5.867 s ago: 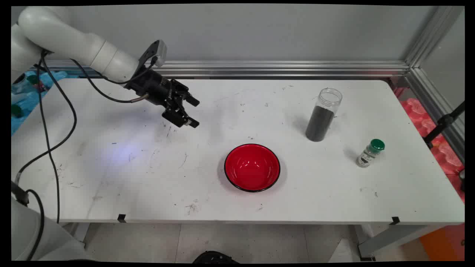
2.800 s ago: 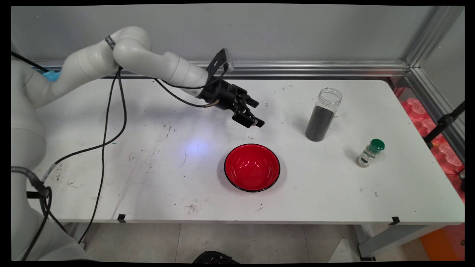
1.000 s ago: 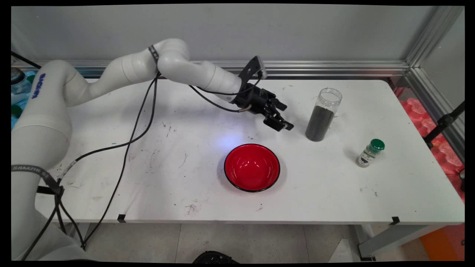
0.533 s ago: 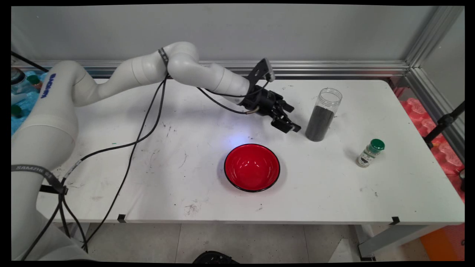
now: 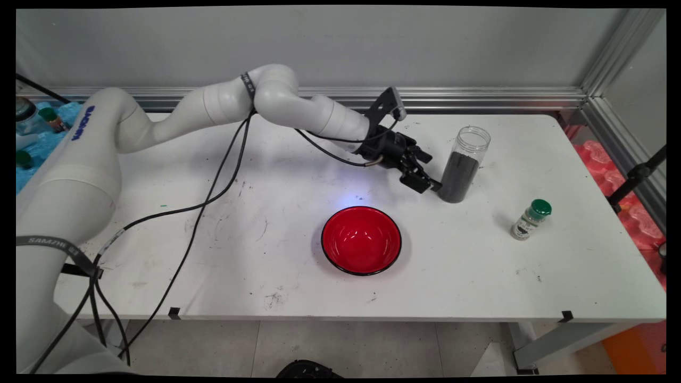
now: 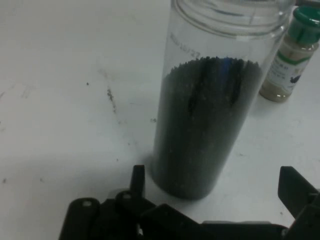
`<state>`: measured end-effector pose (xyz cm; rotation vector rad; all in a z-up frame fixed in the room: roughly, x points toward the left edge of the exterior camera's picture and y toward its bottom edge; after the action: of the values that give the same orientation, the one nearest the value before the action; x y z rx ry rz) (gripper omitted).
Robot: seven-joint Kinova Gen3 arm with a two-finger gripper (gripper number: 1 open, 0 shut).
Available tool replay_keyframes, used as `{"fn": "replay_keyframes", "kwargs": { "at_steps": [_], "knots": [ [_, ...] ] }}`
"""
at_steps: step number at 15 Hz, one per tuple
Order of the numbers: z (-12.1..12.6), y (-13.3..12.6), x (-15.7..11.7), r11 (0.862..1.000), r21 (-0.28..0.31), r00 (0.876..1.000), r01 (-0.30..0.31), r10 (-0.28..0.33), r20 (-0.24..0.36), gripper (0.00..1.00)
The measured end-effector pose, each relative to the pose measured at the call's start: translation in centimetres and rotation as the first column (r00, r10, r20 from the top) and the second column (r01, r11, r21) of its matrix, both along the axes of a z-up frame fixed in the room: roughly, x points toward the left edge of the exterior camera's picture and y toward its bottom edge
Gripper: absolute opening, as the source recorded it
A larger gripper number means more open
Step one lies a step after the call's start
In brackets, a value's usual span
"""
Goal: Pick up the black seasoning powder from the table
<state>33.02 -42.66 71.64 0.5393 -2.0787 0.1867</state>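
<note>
You see a clear, smooth plastic jar of matt black grains. The red bowl shines glossy. Your white counter looks matt and scuffed.

**Things on the bench**

A red bowl sits near the white bench's front edge. To its right, a small green-capped bottle stands apart, seemingly holding a pale powder. Dark scuffs mark the bench.

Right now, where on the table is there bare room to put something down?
Bare room lies left of the red bowl and along the table near edge. It is crowded at the right: the open gripper sits at the tall jar, with the small green-capped bottle nearby.
</note>
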Motion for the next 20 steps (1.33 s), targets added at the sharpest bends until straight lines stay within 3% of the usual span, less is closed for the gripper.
{"fn": "replay_keyframes", "kwargs": {
  "at_steps": [20],
  "knots": [
    [-1.2, -2.2, -4.1, 1.000, -0.006, 1.000, -0.009, 0.009, -0.028, 1.00]
  ]
}}
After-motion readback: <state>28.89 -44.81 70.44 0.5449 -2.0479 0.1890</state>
